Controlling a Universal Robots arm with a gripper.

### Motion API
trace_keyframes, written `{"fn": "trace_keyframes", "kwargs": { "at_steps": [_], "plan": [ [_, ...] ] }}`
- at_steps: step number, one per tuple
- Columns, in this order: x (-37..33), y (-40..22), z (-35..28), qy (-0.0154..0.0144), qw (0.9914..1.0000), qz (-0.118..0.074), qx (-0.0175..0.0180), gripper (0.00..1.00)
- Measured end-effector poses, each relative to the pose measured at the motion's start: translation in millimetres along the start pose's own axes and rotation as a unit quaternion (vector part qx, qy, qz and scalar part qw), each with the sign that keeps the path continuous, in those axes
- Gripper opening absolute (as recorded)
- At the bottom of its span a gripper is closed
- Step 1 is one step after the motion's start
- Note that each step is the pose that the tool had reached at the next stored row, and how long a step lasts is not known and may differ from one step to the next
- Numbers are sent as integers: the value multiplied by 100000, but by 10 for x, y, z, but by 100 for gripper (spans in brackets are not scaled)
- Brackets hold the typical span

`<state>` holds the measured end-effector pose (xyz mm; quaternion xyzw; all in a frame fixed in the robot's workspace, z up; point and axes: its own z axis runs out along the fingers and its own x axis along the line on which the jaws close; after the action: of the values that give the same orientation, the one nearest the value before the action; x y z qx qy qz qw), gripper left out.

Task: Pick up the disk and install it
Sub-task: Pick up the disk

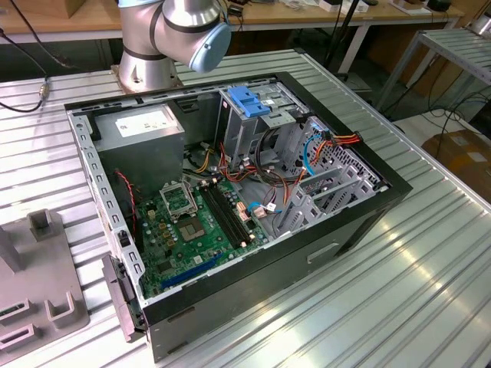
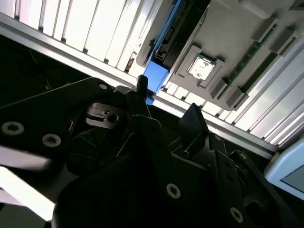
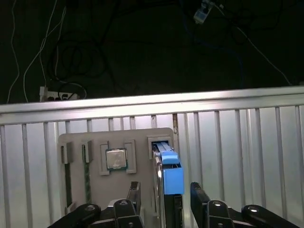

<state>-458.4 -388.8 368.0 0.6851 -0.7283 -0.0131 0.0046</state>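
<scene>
My gripper [image 3: 166,189] is spread, one finger on each side of the disk [image 3: 173,176], with a gap showing on both sides. The disk stands on edge in a slot along one side of the grey holder plate [image 3: 142,164], its blue frame facing me. On the same plate a processor chip [image 3: 116,159] sits just beside it, with two memory sticks [image 3: 87,175] beyond. The plate lies near the table's [image 3: 237,142] edge. The open computer case [image 1: 253,287] fills the table's middle.

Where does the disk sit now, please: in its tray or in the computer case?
In the tray: the disk stands on edge in its slot, between the open end effector's fingers.
</scene>
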Motion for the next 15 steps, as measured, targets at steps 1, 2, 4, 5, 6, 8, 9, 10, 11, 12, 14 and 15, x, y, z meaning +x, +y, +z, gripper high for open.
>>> {"fn": "trace_keyframes", "kwargs": {
  "at_steps": [1,2,4,5,6,8,9,10,11,12,14,15],
  "plan": [
    [-2,0,27,5,100000,-54,24,54],
    [-5,-1,54,5,100000,-64,30,54],
    [-14,-8,93,12,100000,-72,18,54],
    [-18,-12,112,11,100000,-73,22,54],
    [-21,-17,131,9,100000,-73,29,54],
    [-27,-19,174,8,100000,-69,27,54],
    [-32,-19,193,10,100000,-70,25,54],
    [-39,-20,209,15,100000,-70,10,54],
    [-48,-20,228,18,100000,-73,0,54],
    [-58,-20,252,10,100000,-71,6,54],
    [-59,-21,286,10,100000,-77,3,54],
    [-58,-21,297,10,100000,-80,6,54]
  ]
}}
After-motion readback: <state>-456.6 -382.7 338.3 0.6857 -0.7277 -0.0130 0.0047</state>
